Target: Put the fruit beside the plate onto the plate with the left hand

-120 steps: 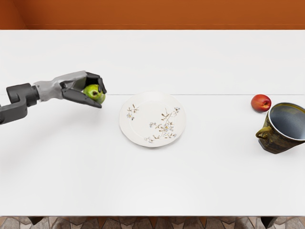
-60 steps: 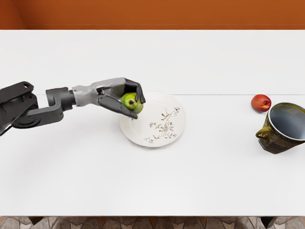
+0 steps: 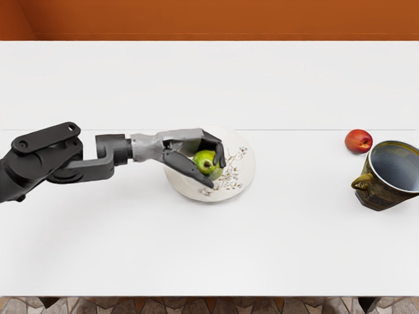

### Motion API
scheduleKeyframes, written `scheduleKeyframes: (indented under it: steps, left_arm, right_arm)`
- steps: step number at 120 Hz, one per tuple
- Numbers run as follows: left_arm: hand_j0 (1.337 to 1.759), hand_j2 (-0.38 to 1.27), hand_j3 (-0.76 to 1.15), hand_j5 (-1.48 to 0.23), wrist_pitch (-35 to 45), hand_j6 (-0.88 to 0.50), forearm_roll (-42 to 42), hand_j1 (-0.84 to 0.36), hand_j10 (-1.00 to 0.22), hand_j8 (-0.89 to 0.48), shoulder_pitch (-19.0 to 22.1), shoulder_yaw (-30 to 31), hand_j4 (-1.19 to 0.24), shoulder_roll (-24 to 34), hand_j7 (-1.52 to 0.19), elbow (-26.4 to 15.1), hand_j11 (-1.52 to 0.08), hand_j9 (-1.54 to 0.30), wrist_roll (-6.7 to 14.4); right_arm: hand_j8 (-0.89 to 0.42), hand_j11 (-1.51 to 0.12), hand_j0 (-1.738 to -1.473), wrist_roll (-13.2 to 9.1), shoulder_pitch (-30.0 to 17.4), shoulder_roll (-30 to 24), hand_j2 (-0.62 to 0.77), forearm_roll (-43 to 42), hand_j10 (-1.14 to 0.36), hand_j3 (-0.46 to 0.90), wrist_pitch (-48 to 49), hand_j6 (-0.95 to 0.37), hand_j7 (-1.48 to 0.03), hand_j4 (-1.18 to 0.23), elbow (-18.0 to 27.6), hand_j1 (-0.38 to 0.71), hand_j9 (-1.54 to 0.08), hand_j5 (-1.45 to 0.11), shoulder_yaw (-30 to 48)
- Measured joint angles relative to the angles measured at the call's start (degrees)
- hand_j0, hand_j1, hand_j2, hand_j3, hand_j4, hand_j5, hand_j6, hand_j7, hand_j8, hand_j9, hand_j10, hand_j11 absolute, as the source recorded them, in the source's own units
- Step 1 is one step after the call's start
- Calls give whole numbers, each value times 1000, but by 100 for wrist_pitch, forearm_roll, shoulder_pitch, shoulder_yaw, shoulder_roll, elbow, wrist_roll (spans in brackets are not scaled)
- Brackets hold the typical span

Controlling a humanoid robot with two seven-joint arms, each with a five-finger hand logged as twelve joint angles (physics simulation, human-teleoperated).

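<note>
Your left robot hand (image 3: 191, 152) hangs over the plate (image 3: 245, 163), with its arm (image 3: 78, 160) reaching in across the worktop (image 3: 209, 248) from the left edge. The hand is closed around the green fruit (image 3: 206, 163). The dark fingers (image 3: 217, 150) curl over the fruit's top and far side and the thumb closes in from the near side, so only a patch of green skin shows between them.

The fruit sits inside the hand, above the middle of the plate. You cannot tell from this view whether its underside touches the plate or is held just clear of it.

The plate lies directly beneath the hand. Its flowered surface and white rim spread out past the fingertips to the right and toward the near edge of the worktop, and the wrist covers its left rim.

Well apart from the hand, far beyond the fingertips to the right, a red fruit (image 3: 359, 140) lies on the worktop. A dark mug (image 3: 389, 175) stands just beside it on the near side, close to the right edge, with its handle turned toward the hand.
</note>
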Motion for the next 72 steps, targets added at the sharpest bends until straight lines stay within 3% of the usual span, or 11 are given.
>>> scheduleKeyframes:
  steps: [23,54,72]
  left_arm:
    - [1638,217,0,-1229,15,-430,-4,-327,-221,-191,-52,12,-710,-105,-1174,90,-1208,-1175,2]
    - [1640,180,0,-1134,8,-472,-72,-302,-249,-230,-150,9,-743,-284,-1115,607,-1184,-1132,1]
    - [1644,170,0,-1003,15,-520,-97,-281,-286,-283,-167,9,-705,-471,-1000,921,-1082,-1032,3]
  right_arm:
    - [-24,-31,-1658,0,0,0,-5,0,-24,0,0,-24,-31,-24,0,-320,-31,-31,0]
    - [-24,-31,-1658,0,0,0,-5,0,-24,0,0,-24,-31,-24,0,-320,-31,-31,0]
    - [-24,-31,-1658,0,0,0,-5,0,-24,0,0,-24,-31,-24,0,-320,-31,-31,0]
